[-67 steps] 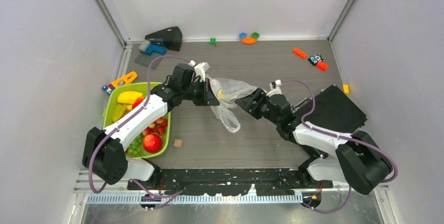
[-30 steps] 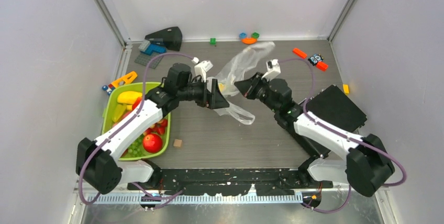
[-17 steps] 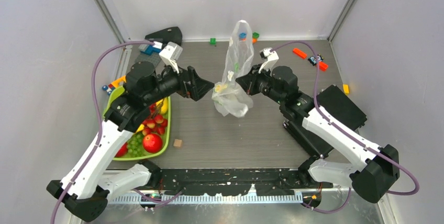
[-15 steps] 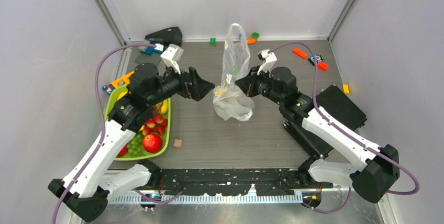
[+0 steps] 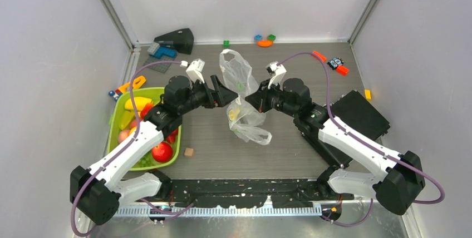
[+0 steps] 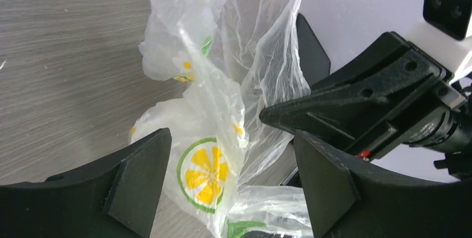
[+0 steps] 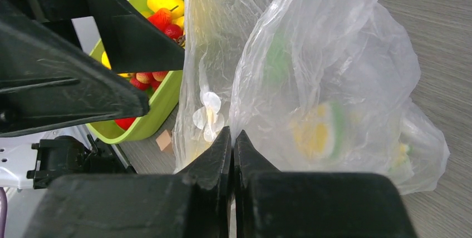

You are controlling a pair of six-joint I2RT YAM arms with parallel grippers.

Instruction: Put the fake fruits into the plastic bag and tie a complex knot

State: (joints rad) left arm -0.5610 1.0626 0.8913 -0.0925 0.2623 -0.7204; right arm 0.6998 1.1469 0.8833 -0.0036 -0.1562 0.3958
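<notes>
The plastic bag [image 5: 242, 96], thin and clear with a lemon print, hangs between both arms with its bottom above the table. My right gripper [image 5: 249, 98] [image 7: 232, 132] is shut on a fold of the plastic bag [image 7: 323, 82] at its side. My left gripper [image 5: 229, 91] [image 6: 232, 138] is open, its jaws either side of the plastic bag [image 6: 222, 110] without pinching it. The fake fruits [image 5: 162, 152] lie in the lime-green tray [image 5: 118, 110] at the left: a red apple, yellow pieces, strawberries and green grapes. I see no knot.
A small wooden cube [image 5: 188, 152] lies beside the tray. A black box [image 5: 356, 114] sits at the right under my right arm. Toy bricks [image 5: 264, 40] and a black wedge [image 5: 176, 39] line the back wall. An orange toy [image 5: 131, 85] lies behind the tray.
My left arm, which had drawn back to the left and risen, has come down and returned to the bag. The bag's raised top has tipped to the left. The right gripper stays shut on it.
</notes>
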